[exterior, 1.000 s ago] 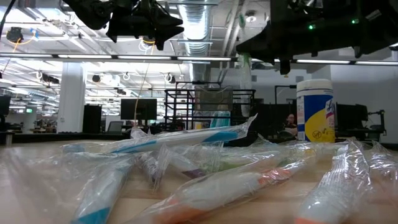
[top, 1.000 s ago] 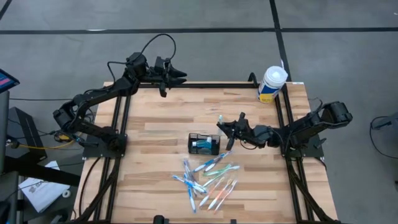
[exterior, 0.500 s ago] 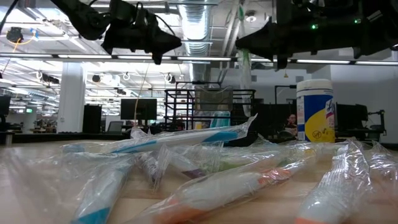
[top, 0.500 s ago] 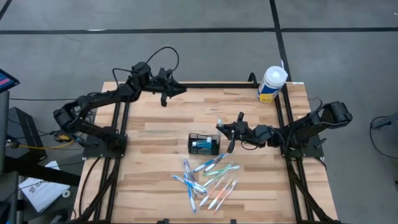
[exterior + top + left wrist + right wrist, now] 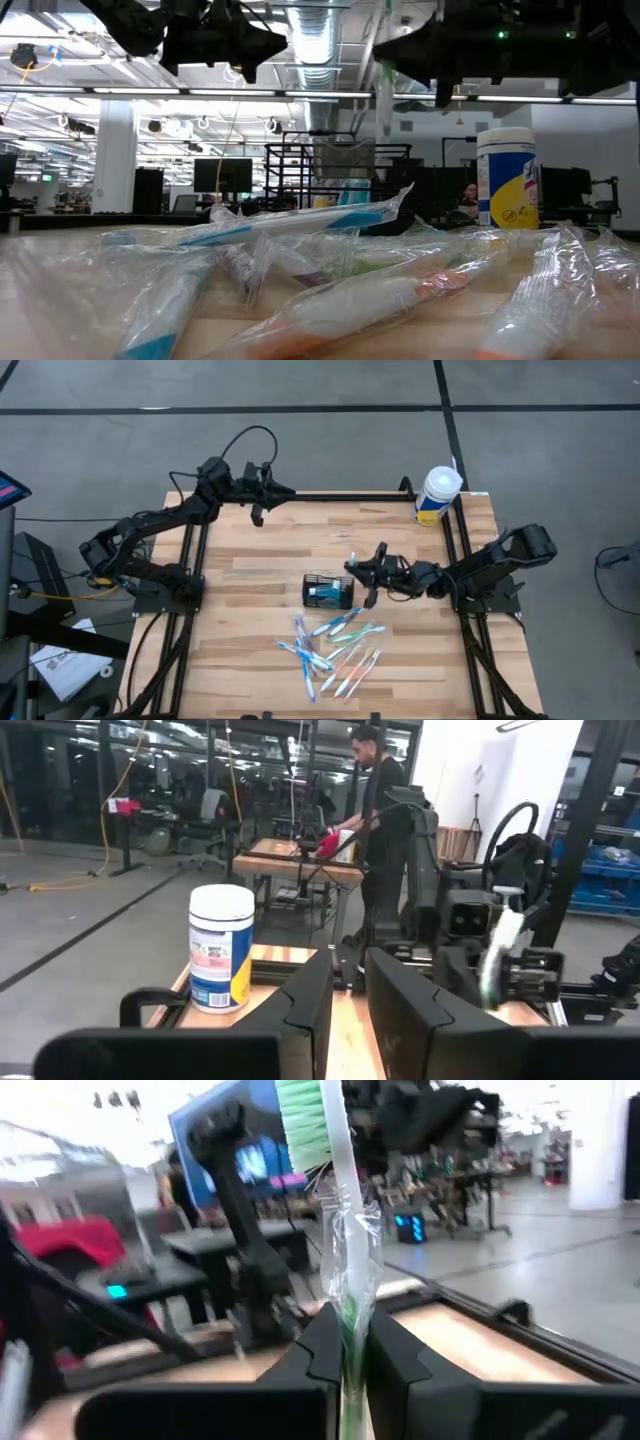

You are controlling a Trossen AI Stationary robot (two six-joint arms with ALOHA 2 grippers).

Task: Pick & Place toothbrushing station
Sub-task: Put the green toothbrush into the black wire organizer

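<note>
The toothbrushing station, a small black mesh caddy (image 5: pixel 330 591), stands on its base at the table's middle with something teal inside. Just right of it and higher up, my right gripper (image 5: pixel 358 568) is shut on a toothbrush (image 5: pixel 335 1200) with green bristles, wrapped in clear plastic. My left gripper (image 5: pixel 288 490) hovers over the table's far edge near the left corner. Its fingers (image 5: pixel 305 995) show a narrow gap and nothing between them. My right gripper pinches the wrapped toothbrush's handle (image 5: pixel 349 1342) between its two fingers. The fingers reach about level from the table's right side and lie across the handle. The toothbrush stands nearly upright, bristle end (image 5: pixel 300 1115) up, lifted clear of the table.
Several wrapped toothbrushes (image 5: pixel 335 650) lie in a loose pile toward the near edge, in front of the caddy. A white tub with a yellow-blue label (image 5: pixel 437 495) stands at the far right corner. A person (image 5: pixel 380 800) works at another table beyond.
My left gripper's fingers have drawn together to a narrow gap, and it has shifted slightly over the far edge. My right gripper has tipped upward in place, bringing the toothbrush from a slant to nearly upright.
</note>
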